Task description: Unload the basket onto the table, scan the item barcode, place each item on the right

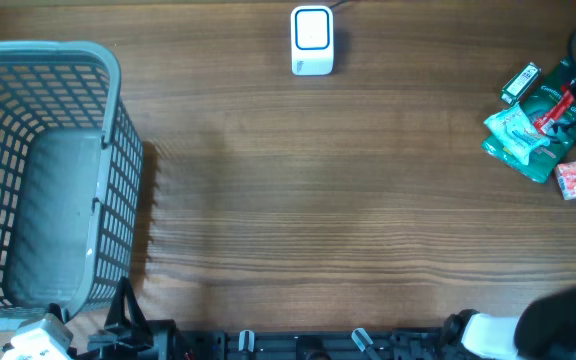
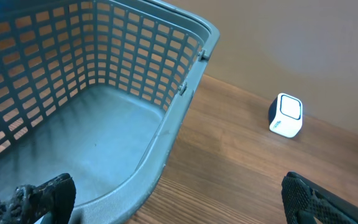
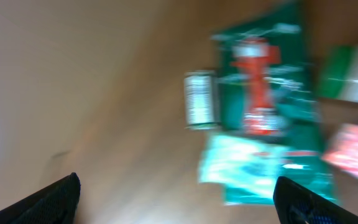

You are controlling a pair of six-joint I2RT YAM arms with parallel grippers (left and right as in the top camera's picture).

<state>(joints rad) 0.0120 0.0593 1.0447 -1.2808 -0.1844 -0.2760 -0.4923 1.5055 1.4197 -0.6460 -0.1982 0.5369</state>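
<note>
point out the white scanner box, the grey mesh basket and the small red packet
white square scanner box [image 1: 312,40], overhead view, top face
grey plastic mesh basket [image 1: 120,190], overhead view, right wall
small red packet [image 1: 575,180], overhead view, its middle

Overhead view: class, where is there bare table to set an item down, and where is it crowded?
The widest bare wood lies between the basket on the left and the packets at the right edge, below the white scanner. The strips either side of the scanner are bare too. Crowded: the right edge, where packets overlap.
</note>
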